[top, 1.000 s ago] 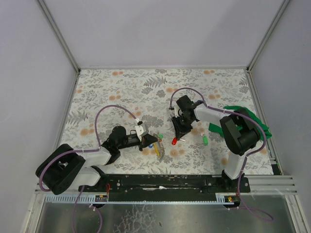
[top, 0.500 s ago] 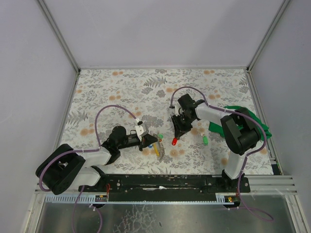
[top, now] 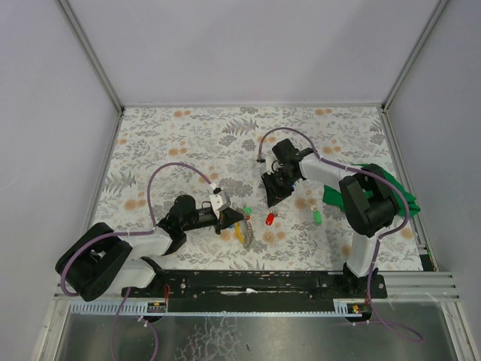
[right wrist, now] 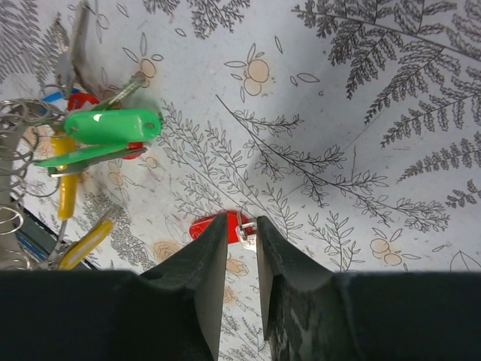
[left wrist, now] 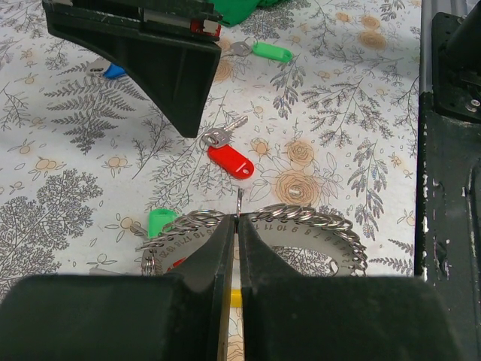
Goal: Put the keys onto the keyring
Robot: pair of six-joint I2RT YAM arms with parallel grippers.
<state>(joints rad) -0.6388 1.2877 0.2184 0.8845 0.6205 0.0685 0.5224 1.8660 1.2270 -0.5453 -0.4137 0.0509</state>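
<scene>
- Left gripper (left wrist: pixel 235 226): jaws pressed together on the silvery wire of the keyring (left wrist: pixel 301 220). A short wire end stands up between the fingertips.
- Left arm: lies low over the table (top: pixel 173 135), stretched from its base toward the middle.
- Right gripper (right wrist: pixel 240 219): jaws a narrow slit apart, nothing between the pads. It points steeply down, its tip just above the cloth-patterned surface.
- Right arm: folded at the elbow, reaching inward from its base.
- Hard to make out: the near half of the keyring is cut off behind the left fingers. A blue key (left wrist: pixel 114 71) is mostly hidden behind the right gripper. In the right wrist view the ring's coils run off the left edge.
- Red key (left wrist: pixel 231 161): flat on the table, just below the right gripper's tip, touching neither it nor the keyring.
- Keyring tags: a green tag (right wrist: pixel 113 126) and a yellow tag (right wrist: pixel 66 194) hang in the bundle.
- Green key (left wrist: pixel 271 51): lies alone, well apart from both grippers.
- Green cloth (top: pixel 404 197): at the table's right edge, partly under the right arm.
</scene>
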